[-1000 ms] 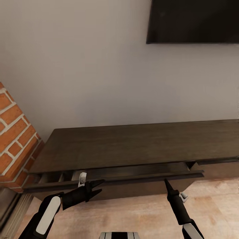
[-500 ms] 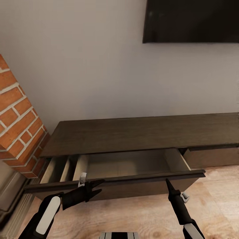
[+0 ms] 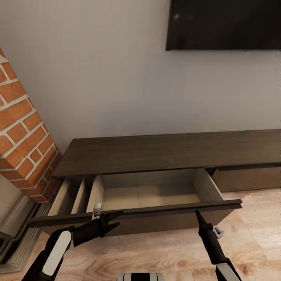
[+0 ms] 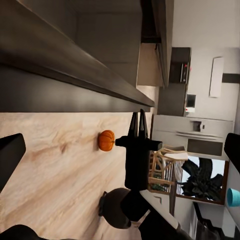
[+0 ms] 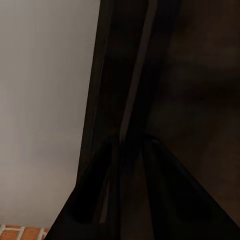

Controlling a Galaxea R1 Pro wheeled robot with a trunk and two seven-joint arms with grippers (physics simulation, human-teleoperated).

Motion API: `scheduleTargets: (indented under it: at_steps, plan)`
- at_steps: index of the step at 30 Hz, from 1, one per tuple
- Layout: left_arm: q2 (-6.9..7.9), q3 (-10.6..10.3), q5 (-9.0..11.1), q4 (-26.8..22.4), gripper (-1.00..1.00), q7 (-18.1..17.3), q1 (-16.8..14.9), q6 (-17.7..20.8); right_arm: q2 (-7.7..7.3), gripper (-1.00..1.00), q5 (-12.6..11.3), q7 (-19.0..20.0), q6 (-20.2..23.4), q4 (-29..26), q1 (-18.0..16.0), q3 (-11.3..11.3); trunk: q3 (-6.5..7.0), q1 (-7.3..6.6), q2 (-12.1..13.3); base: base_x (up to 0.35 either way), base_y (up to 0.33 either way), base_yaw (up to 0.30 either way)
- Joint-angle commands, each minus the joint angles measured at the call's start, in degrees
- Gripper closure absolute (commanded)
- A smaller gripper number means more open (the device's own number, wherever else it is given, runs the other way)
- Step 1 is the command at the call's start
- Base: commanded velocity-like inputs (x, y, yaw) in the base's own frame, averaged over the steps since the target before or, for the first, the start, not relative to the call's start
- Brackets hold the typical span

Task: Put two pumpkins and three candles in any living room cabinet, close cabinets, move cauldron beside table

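At the TV cabinet, my right claw pinches the open drawer's front. My left claw hangs spread beside it. A pumpkin sits on the floor.

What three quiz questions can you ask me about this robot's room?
1. True or false: the drawer of the cabinet is shut.
2. In the left wrist view, what lies on the wooden floor? A) a pumpkin B) a book C) a shoe
3. What hangs on the wall above the cabinet?

Key:
1. False, it is pulled open.
2. A
3. A dark screen.
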Motion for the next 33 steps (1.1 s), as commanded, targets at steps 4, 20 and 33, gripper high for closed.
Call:
scheduleTargets:
  at_steps: [4, 20, 33]
  plan:
    - [-0.01, 0.07, -0.21, 0.02, -1.00, -0.26, -0.04, 0.25, 0.02, 1.00, -0.11, 1.21, 0.29, -0.05, -0.03, 2.59, -0.04, -0.03, -0.02, -0.166, 0.000, 0.000]
    - [-0.05, 0.07, -0.19, 0.02, -1.00, -0.26, -0.04, 0.25, -0.06, 1.00, -0.11, 1.25, 0.37, -0.06, -0.03, 2.59, -0.04, -0.03, -0.02, -0.078, 0.000, 0.000]
    - [-0.05, 0.07, -0.23, 0.03, -1.00, -0.27, -0.04, 0.25, -0.06, 1.00, -0.11, 1.26, 0.38, -0.06, -0.03, 2.59, -0.04, -0.03, -0.02, -0.067, 0.000, 0.000]
